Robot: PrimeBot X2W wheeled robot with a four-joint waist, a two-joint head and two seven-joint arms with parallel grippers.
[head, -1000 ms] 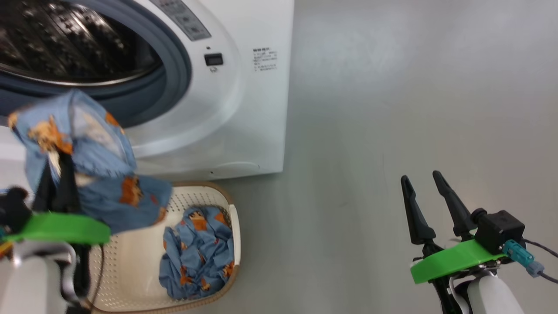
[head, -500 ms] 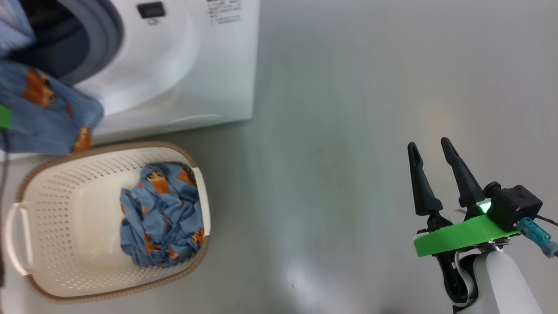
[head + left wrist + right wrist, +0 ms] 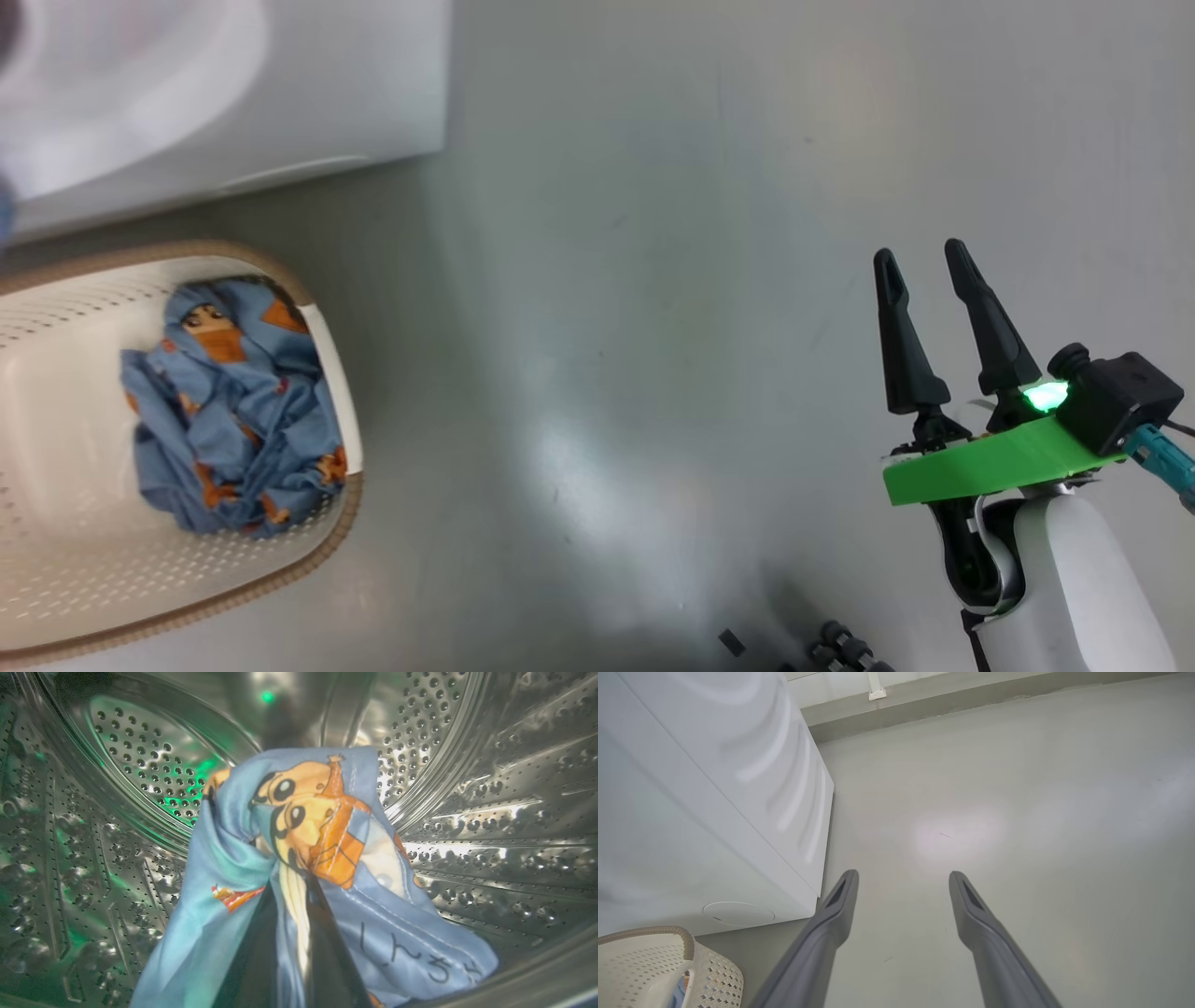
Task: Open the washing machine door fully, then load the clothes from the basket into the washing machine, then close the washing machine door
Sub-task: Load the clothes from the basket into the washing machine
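Left fingers [image 3: 254,970] pinched shut; right fingers [image 3: 904,355] spread apart, empty.

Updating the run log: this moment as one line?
left end effector: shut on held garment, inside drum | right end effector: open, empty | basket: second garment inside

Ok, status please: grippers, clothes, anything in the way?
Left gripper shut on first garment, inside the drum. Right gripper open, empty, over floor. Second garment lies in the basket. No obstruction seen in drum.
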